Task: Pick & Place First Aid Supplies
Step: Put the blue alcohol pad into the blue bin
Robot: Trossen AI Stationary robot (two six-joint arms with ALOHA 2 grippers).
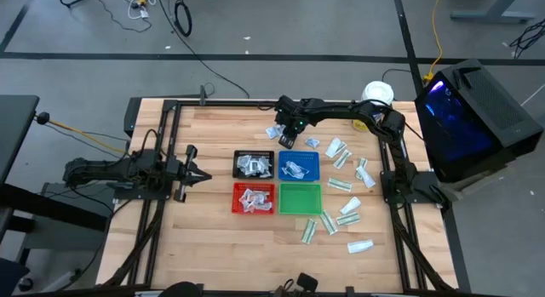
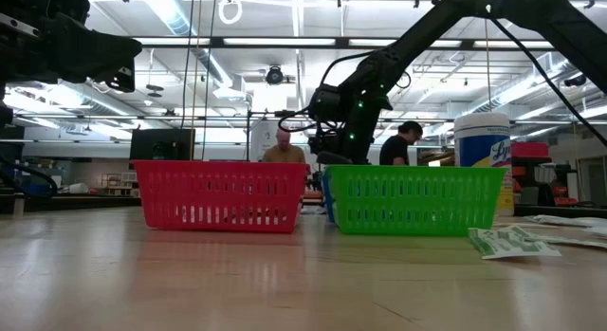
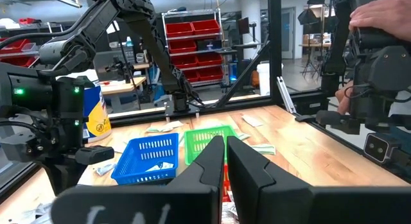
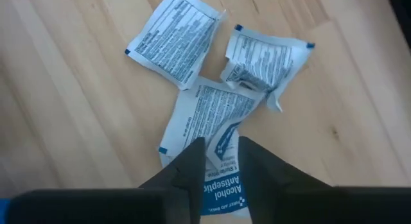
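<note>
— While the left gripper (image 1: pixel 204 174) waits at the left of the high view, fingers pressed together on nothing, what's the right one doing?

— The right gripper (image 4: pixel 221 161) is down over a small cluster of packets on the bench (image 1: pixel 213 237), above the trays in the upper middle of the high view. Its fingers (image 4: pixel 189 166) are closing on an alcohol antiseptic packet (image 4: pixel 221 179), which shows between the tips, its far end overlapping a second packet (image 4: pixel 212 115).

— So it's the pick?

— I'd say so. Next comes a clean lift, without dragging that second packet along, then a carry to a tray (probably the blue tray (image 1: pixel 299 166), just below, which already holds similar ones).

— And the rest of the supplies?

— Two more squarish packets (image 4: pixel 174 39) lie beside it; the long white-and-green packets (image 1: pixel 339 185) are scattered at the right of the high view.

— Anything you can't make out?

— Whether the fingers touch the packet yet. From the low view the red tray (image 2: pixel 220 195) and green tray (image 2: pixel 413 198) hide the pick entirely.
</note>
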